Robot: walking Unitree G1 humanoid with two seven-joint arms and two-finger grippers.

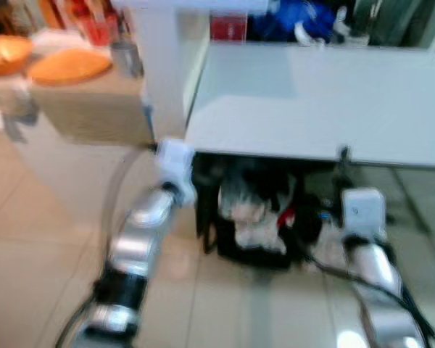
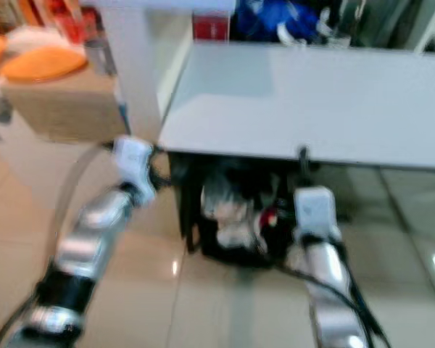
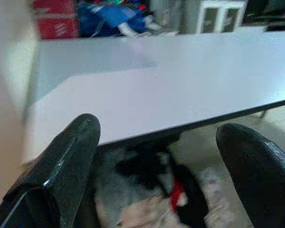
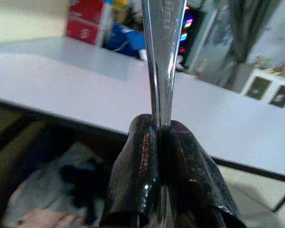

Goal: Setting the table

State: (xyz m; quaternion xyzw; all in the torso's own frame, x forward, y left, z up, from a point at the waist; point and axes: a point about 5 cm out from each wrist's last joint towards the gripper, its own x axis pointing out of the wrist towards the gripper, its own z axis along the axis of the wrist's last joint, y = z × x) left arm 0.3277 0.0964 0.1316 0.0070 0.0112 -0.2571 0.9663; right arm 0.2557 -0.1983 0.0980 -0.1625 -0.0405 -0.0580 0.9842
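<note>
Gripping a piece of metal cutlery [image 4: 162,57] between its two pinched fingers [image 4: 137,180], the right gripper [image 4: 162,137] holds the shiny handle upright, its upper end running out past the top of the right wrist view, so whether it is a fork, knife or spoon cannot be told. Just beyond and above this gripper lies the near edge of the white table [image 1: 326,101], whose top looks bare, with no cutlery or dishes laid on the visible part. Across from it, the left gripper [image 3: 156,156] stands wide open and holds nothing, its fingers pointing at the same table edge. Beneath the table, ahead of both grippers, sits a dark bin [image 1: 257,217] stuffed with cloth and bags. Farther off to the left gripper's outer side, a wooden counter [image 1: 94,109] carries an orange plate [image 1: 69,65]. Judged from this, the setting has hardly begun: one piece is in hand and not yet placed, and everything else remains to be laid.
</note>
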